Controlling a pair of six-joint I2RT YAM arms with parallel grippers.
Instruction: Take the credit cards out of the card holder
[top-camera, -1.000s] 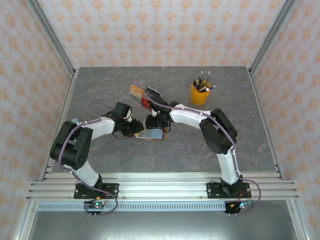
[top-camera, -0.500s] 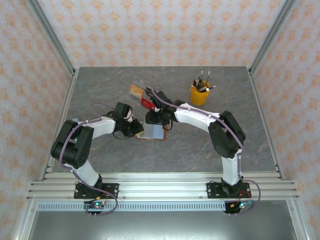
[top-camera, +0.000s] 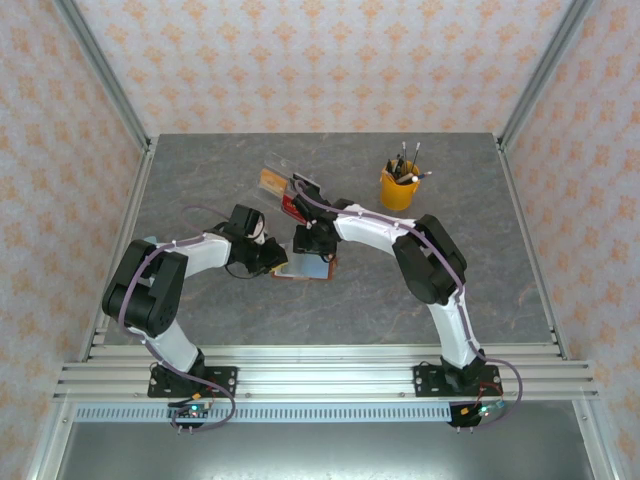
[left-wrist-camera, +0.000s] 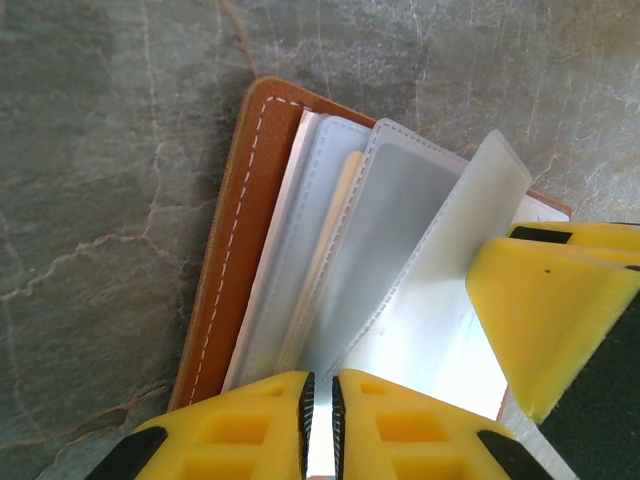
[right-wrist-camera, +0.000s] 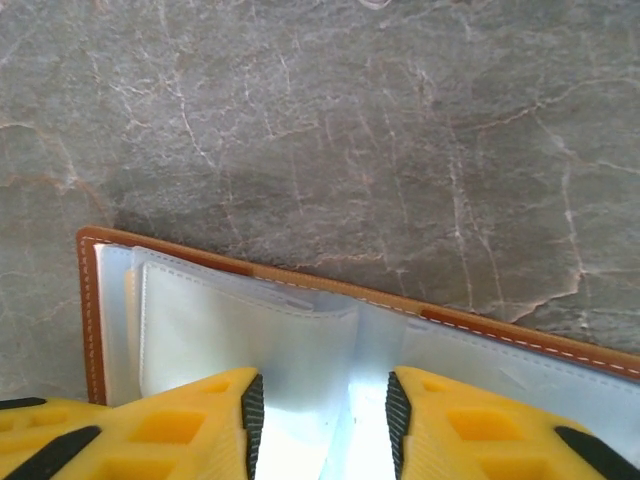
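The reddish-brown card holder (top-camera: 308, 267) is laid open mid-way across the grey table (top-camera: 420, 290), its pale pockets (left-wrist-camera: 345, 260) fanned out. One pocket leaf is pinched between the nearly closed fingers of the left gripper (left-wrist-camera: 320, 388). The right gripper (right-wrist-camera: 320, 402) is held spread over the pockets.

The left arm (top-camera: 197, 255) and right arm (top-camera: 375, 228) were built of white tubular links joined by bulky black joint housings (top-camera: 143, 295), each arm standing on a black base plate (top-camera: 195, 381). Thin purple cables (top-camera: 192, 211) ran along both. A small circuit board with a green light (top-camera: 190, 408) hung below each base. The left gripper (left-wrist-camera: 320, 390) had bright yellow moulded plastic fingers (left-wrist-camera: 240, 425) with rectangular recesses and black patches. The right gripper (right-wrist-camera: 320, 395) matched, with dark inner pads (right-wrist-camera: 252, 400).
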